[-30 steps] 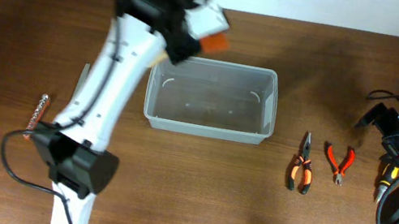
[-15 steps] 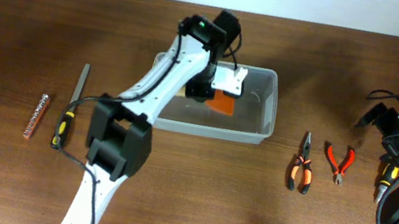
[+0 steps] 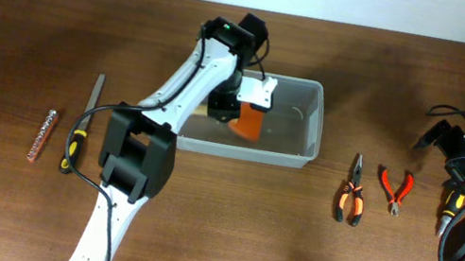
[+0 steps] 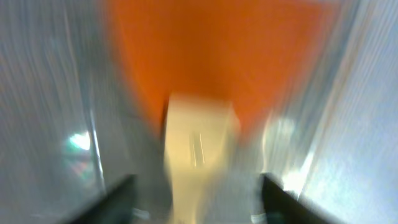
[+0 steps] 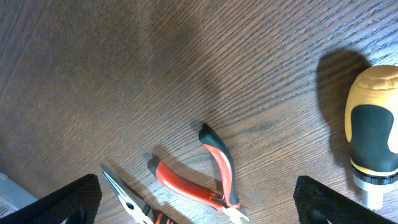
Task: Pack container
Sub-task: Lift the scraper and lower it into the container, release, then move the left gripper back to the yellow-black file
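The clear plastic container (image 3: 290, 157) stands mid-table. My left gripper (image 3: 235, 104) is down inside it, over an orange flat-bladed tool (image 3: 250, 126) with a pale handle that lies tilted in the bin. The left wrist view is blurred. It shows the orange blade (image 4: 217, 56) and pale handle (image 4: 199, 143) between my left gripper's fingers (image 4: 196, 202), which stand apart on both sides without touching it, with the container wall (image 4: 43, 93) beside them. My right gripper (image 3: 445, 154) is open and empty above the table at the far right (image 5: 199, 210).
Orange-handled pliers (image 3: 350, 201), red cutters (image 3: 395, 190) and a yellow-and-black screwdriver (image 3: 446, 211) lie right of the container; cutters (image 5: 205, 174) and screwdriver handle (image 5: 373, 124) show in the right wrist view. A file (image 3: 94, 97) and a copper-coloured rod (image 3: 42, 135) lie at left.
My left arm swung from the container's far left corner into the container with the orange tool and lowered it. Its fingers now stand apart. The right arm has not moved.
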Available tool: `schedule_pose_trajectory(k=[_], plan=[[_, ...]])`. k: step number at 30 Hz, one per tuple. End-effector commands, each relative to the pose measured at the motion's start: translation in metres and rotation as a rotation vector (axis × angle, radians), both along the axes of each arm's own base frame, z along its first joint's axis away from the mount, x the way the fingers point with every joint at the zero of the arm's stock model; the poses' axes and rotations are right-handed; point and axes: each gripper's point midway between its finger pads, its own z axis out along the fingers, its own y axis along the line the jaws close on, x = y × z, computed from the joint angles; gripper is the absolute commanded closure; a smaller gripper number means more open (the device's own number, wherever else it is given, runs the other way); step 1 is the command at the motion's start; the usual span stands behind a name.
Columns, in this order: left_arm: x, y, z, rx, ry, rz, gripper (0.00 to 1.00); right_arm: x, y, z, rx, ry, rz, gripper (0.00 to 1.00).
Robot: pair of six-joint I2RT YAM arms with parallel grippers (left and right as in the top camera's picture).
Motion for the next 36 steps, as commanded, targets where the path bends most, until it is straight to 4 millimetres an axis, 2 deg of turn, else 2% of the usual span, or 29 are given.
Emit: schedule_pose_trajectory(k=[1,3,7,12,16,19,21,23,25,27,30,36], plan=[[-0.002,0.006,0.014,-0.019,0.005,0.063,0.01,0.004,-0.001,0.017,-0.015,-0.042,-0.005,0.01],[-0.003,0.007,0.028,-0.026,-0.015,0.077,0.01,0.004,-0.001,0.017,-0.015,-0.042,-0.005,0.01],[-0.006,0.013,0.070,-0.029,-0.085,0.177,0.01,0.004,-0.001,0.017,-0.015,-0.042,-0.005,0.01],[-0.032,0.024,0.140,-0.078,-0.146,0.338,0.01,0.004,-0.001,0.017,-0.015,-0.042,-0.005,0.01],[-0.047,0.052,0.188,-0.122,-0.212,0.445,0.01,0.004,-0.001,0.017,-0.015,-0.042,-0.005,0.01],[-0.045,0.090,0.206,-0.148,-0.233,0.675,0.01,0.004,-0.001,0.017,-0.015,-0.042,-0.005,0.01],[-0.046,0.130,0.204,-0.111,-0.211,0.905,0.01,0.004,-0.001,0.017,-0.015,-0.042,-0.005,0.01],[-0.051,0.170,0.193,-0.062,-0.161,1.123,0.01,0.004,-0.001,0.017,-0.015,-0.042,-0.005,0.01],[-0.056,0.205,0.175,-0.025,-0.105,1.300,0.01,0.004,-0.001,0.017,-0.015,-0.042,-0.005,0.01],[-0.066,0.235,0.149,0.032,-0.035,1.393,0.00,0.004,-0.001,0.017,-0.015,-0.042,-0.005,0.01],[-0.078,0.264,0.108,0.086,0.042,1.463,0.00,0.004,-0.001,0.017,-0.015,-0.042,-0.005,0.01],[-0.102,0.292,0.039,0.133,0.139,1.509,0.00,0.004,-0.001,0.017,-0.015,-0.042,-0.005,0.01]])
